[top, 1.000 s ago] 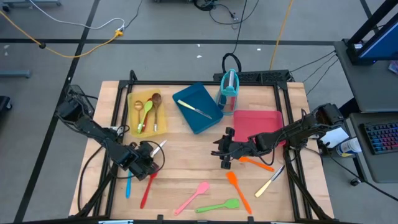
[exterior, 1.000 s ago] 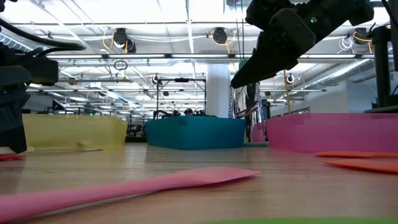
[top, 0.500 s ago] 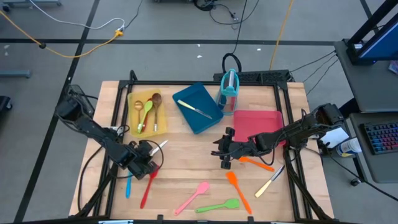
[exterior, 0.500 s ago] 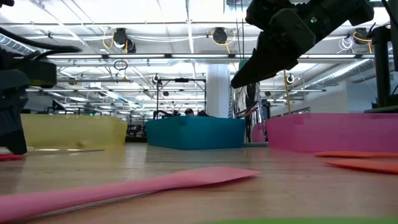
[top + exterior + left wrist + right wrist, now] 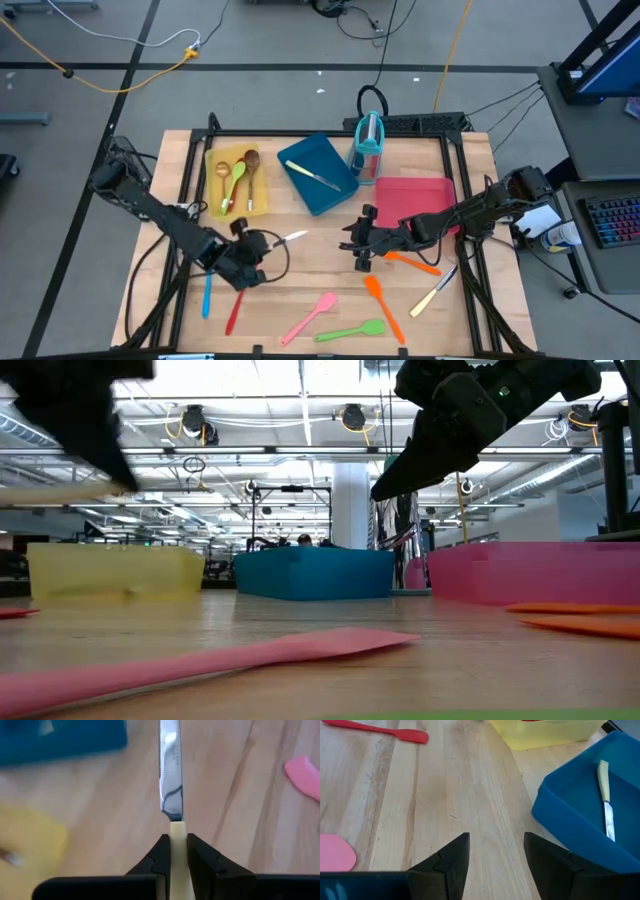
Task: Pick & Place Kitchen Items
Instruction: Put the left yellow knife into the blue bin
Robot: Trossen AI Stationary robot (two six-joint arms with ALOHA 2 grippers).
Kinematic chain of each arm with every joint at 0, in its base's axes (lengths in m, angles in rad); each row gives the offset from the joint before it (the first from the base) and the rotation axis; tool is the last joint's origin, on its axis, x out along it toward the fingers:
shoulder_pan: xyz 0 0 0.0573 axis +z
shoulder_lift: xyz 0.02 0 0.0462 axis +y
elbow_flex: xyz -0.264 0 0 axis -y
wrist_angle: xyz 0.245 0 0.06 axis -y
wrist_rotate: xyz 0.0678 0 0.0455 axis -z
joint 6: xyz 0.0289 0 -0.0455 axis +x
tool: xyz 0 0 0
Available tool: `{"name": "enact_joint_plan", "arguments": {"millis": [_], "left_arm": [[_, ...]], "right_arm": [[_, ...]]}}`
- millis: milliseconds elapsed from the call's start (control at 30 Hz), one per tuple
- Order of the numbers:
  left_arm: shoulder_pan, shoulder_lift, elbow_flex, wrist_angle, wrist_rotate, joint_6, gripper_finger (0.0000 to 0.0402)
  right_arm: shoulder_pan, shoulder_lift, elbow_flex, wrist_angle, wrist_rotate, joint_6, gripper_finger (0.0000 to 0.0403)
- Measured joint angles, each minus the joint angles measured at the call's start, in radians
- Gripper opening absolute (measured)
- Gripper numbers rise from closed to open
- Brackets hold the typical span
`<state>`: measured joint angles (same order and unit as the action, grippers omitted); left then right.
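Note:
My left gripper (image 5: 262,244) is over the table's left-centre, shut on a cream-handled metal knife (image 5: 290,238) whose blade points toward the table's right. In the left wrist view the blade (image 5: 170,770) runs forward from the fingers. My right gripper (image 5: 360,248) hangs open above bare wood near the table's middle, touching nothing, its fingers (image 5: 451,857) apart. Lying flat on the table are a blue utensil (image 5: 207,295), a red spatula (image 5: 235,310), a pink spatula (image 5: 310,318), a green spatula (image 5: 352,331), two orange utensils (image 5: 385,305) and another cream-handled knife (image 5: 435,290). My left gripper pinches the knife's cream handle (image 5: 177,832) between its two fingers, close to where the blade begins. The fingers lie along the knife, which sticks straight out ahead of them. The knife is lifted clear of the table, roughly level.
A yellow tray (image 5: 262,205) holds wooden spoons and a green spoon. A blue tray (image 5: 335,195) holds one knife (image 5: 605,795). A red tray (image 5: 415,195) and an upright teal holder (image 5: 368,145) stand toward the far right. Bare wood lies between the grippers.
My left gripper has risen from table height and moved toward the table's right, carrying the cream-handled knife; the knife is now lifted clear, with its blade farther right. The right arm has kept still.

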<state>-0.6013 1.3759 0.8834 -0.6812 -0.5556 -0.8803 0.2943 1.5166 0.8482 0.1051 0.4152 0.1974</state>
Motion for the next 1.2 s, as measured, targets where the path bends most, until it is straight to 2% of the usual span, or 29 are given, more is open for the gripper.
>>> {"name": "enact_joint_plan", "arguments": {"millis": [300, 567, 700, 933, 1067, 1200], "left_arm": [[0.145, -0.001, 0.161, -0.051, -0.016, 0.481, 0.0039], [0.304, -0.001, 0.226, -0.048, 0.055, 0.846, 0.0039], [0.387, -0.001, 0.238, -0.024, 0.124, 1.03, 0.0039], [0.526, -0.001, 0.238, 0.111, 0.315, 1.409, 0.0041], [0.609, 0.015, 0.239, 0.199, 0.398, 1.553, 0.0052], [0.691, 0.058, 0.242, 0.286, 0.502, 1.633, 0.0048]], "right_arm": [[0.02, 0.0, 0.0, -0.008, -0.001, 0.0, 0.018], [0.083, -0.002, 0.0, -0.059, -0.002, 0.01, 0.018], [0.108, -0.026, 0.0, -0.144, -0.002, 0.095, 0.018], [0.133, -0.067, 0.0, -0.279, -0.002, 0.276, 0.018], [0.147, -0.072, 0.0, -0.332, -0.002, 0.315, 0.018], [0.153, -0.072, 0.0, -0.342, -0.003, 0.317, 0.018]]}}
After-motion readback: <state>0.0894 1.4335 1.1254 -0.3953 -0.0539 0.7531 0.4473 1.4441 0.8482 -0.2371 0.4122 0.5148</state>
